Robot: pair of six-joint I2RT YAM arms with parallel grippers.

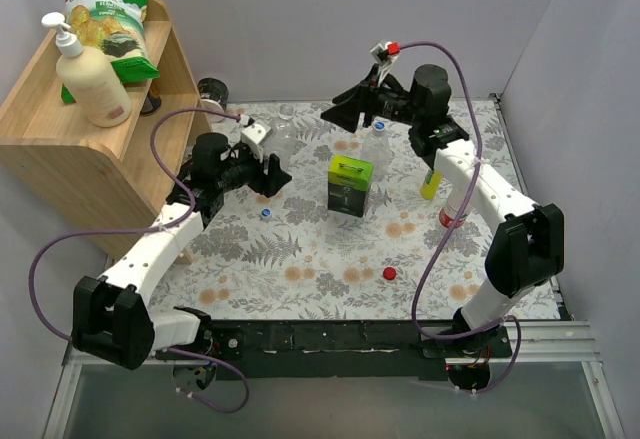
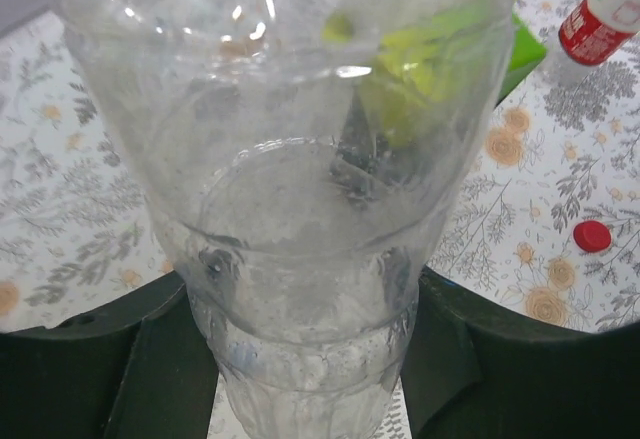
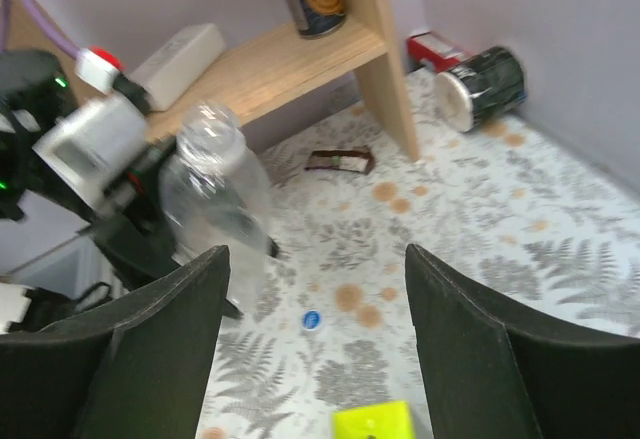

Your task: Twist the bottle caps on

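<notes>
My left gripper (image 1: 277, 173) (image 2: 305, 304) is shut on the lower body of a clear uncapped bottle (image 2: 300, 159) (image 1: 281, 142) (image 3: 212, 184), one black finger (image 2: 90, 364) on each side. My right gripper (image 1: 336, 115) (image 3: 318, 259) hangs open and empty above the table, up and to the right of that bottle. A blue cap (image 1: 266, 213) (image 3: 312, 319) lies on the cloth below it. A second clear bottle (image 1: 377, 147) stands with a blue cap (image 1: 379, 125) on top. A red cap (image 1: 389, 273) (image 2: 591, 236) lies loose. The red-and-white labelled bottle (image 1: 454, 205) (image 2: 600, 19) stands at the right.
A green box (image 1: 350, 185) (image 3: 375, 424) stands mid-table and a yellow squeeze bottle (image 1: 430, 183) lies near the right arm. A wooden shelf (image 1: 60, 129) with a cream pump bottle (image 1: 92, 79) and a chips bag stands at the left. A can (image 1: 212, 92) (image 3: 485, 84) lies behind it.
</notes>
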